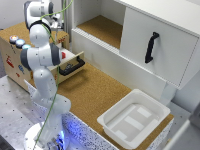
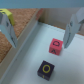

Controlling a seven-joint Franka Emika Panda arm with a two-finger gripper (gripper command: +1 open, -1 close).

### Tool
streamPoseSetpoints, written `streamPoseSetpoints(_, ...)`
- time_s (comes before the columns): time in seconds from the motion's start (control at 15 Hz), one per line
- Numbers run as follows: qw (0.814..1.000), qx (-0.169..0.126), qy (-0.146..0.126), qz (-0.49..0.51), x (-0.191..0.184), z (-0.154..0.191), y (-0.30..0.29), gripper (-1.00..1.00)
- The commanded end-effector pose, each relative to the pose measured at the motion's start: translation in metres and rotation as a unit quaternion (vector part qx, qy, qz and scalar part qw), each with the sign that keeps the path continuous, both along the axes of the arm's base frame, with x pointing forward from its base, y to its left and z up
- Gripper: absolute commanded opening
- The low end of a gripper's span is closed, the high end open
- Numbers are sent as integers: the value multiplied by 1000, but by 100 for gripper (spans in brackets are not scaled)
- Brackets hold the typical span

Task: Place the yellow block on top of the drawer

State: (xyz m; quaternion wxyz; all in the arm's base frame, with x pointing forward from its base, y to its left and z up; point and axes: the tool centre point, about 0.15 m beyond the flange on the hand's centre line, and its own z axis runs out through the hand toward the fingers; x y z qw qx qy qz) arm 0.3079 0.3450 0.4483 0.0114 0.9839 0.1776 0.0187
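The plywood drawer (image 1: pixel 76 60) with its black bar handle (image 1: pixel 71 68) stands pulled out of the small wooden box (image 1: pixel 12 55) at the exterior view's left. My gripper (image 1: pixel 56 24) hangs above that box. In the wrist view my gripper (image 2: pixel 40 30) is open, with its fingers (image 2: pixel 8 27) wide apart and nothing between them. It hovers over a white floor (image 2: pixel 30 50). A small red piece (image 2: pixel 56 47) and a small dark piece (image 2: pixel 46 70) lie there. The yellow block (image 2: pixel 4 11) shows only as a yellow bit at the frame's edge, partly behind one finger.
A large white cabinet with a black-handled door (image 1: pixel 151 47) fills the back. A white tray (image 1: pixel 134 118) sits on the cork tabletop (image 1: pixel 95 90) at the exterior view's right. Coloured buttons (image 1: pixel 17 41) sit on the wooden box's top.
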Motion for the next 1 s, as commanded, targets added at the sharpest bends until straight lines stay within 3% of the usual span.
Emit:
streamPoseSetpoints(0.0, 983, 126, -55, -125, 2, -65, -37, 100)
streamPoseSetpoints(0.6, 990, 78, -36, -115, 72, -101, -15, 100)
streamPoseSetpoints(0.93, 990, 77, -8, -119, 90, -123, -12, 100)
